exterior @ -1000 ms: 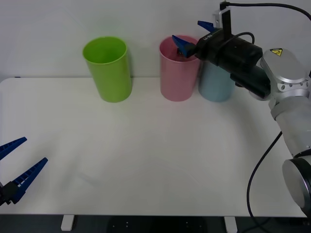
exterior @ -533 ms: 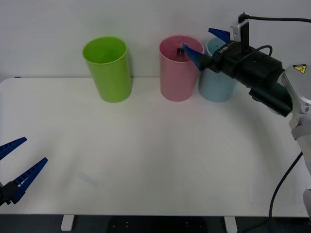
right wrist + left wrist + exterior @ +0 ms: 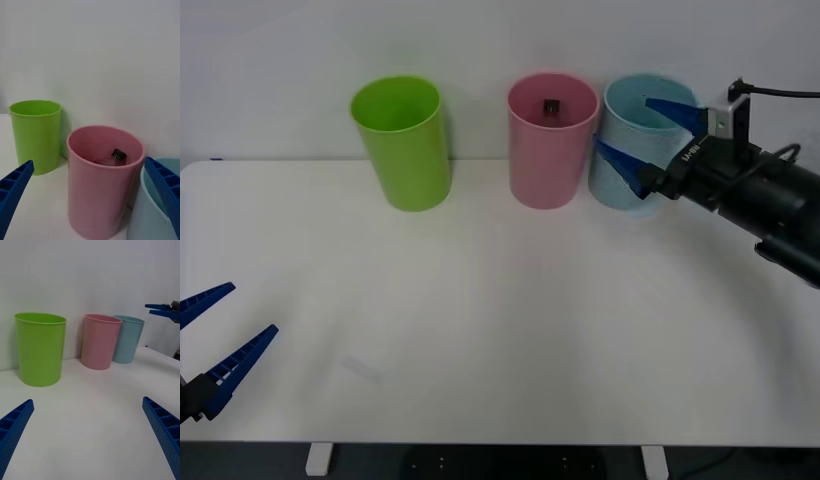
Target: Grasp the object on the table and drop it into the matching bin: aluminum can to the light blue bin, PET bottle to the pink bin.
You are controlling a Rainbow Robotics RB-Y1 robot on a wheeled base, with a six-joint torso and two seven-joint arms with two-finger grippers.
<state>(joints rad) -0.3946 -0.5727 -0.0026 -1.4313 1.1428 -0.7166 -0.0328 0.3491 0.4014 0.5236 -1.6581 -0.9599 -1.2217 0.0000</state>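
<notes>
The PET bottle [image 3: 551, 106] lies inside the pink bin [image 3: 552, 150] at the back of the white table [image 3: 480, 300]; in the front view only its black cap shows. In the right wrist view the bottle [image 3: 115, 157] leans against the pink bin's [image 3: 101, 187] far inner wall. My right gripper [image 3: 622, 122] is open and holds nothing, hovering in front of the light blue bin [image 3: 632, 190], to the right of the pink one. My left gripper [image 3: 252, 308] is open and parked well above the table's front left corner.
A lime green bin [image 3: 405, 145] stands to the left of the pink bin, a gap between them. The three bins line the table's far edge against a white wall. In the left wrist view the right gripper [image 3: 163, 309] shows far off beyond the light blue bin [image 3: 127, 339].
My right arm has drawn back to the right and lower, from over the pink bin's rim to in front of the light blue bin. The left arm has not moved.
</notes>
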